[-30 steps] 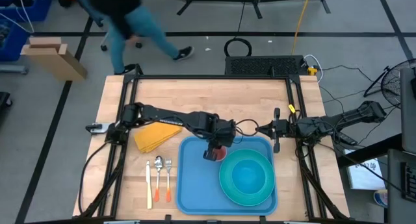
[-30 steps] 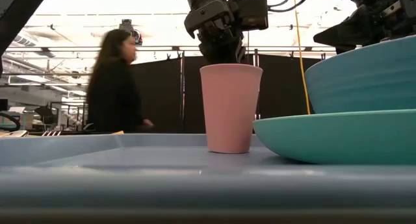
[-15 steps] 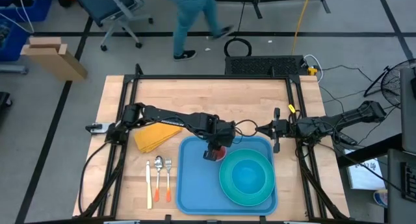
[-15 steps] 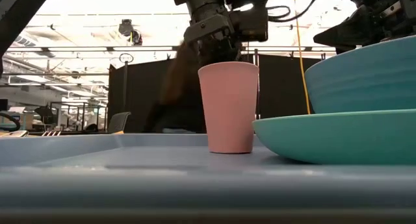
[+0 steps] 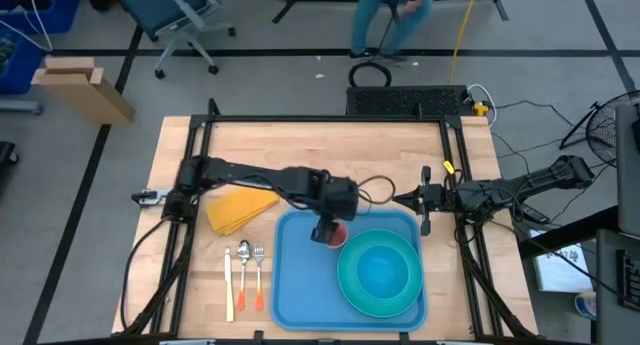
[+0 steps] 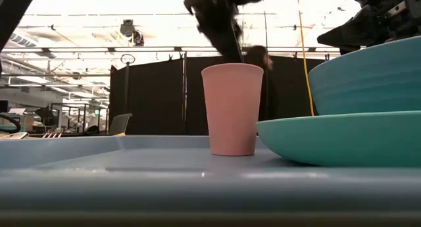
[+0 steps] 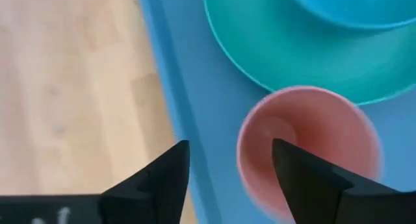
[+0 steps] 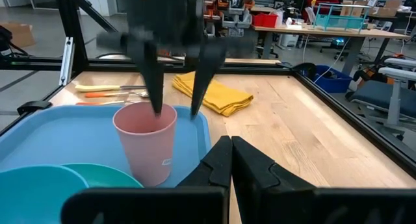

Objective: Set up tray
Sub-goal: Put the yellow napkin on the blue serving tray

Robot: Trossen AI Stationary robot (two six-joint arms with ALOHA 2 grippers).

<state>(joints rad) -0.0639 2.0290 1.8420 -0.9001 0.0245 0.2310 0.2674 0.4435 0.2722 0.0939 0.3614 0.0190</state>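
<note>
Two dark fingers of the left pincer [image 7: 227, 178] stand spread apart just above the rim of a pink cup [image 7: 307, 149], one over the cup's mouth and one outside it, pinching nothing. That cup [image 6: 232, 108] stands upright on the tray [image 5: 300, 285], near its far edge, just beside a teal plate [image 5: 352, 285] that carries a blue bowl [image 5: 382, 269]. The sky-blue tray lies at the table's [image 5: 320, 155] near side. Left of it lie a yellow cloth [image 5: 238, 207] and cutlery [image 5: 244, 275]. The right pincer [image 8: 231, 152], its fingers pressed together, waits at the table's right edge.
</note>
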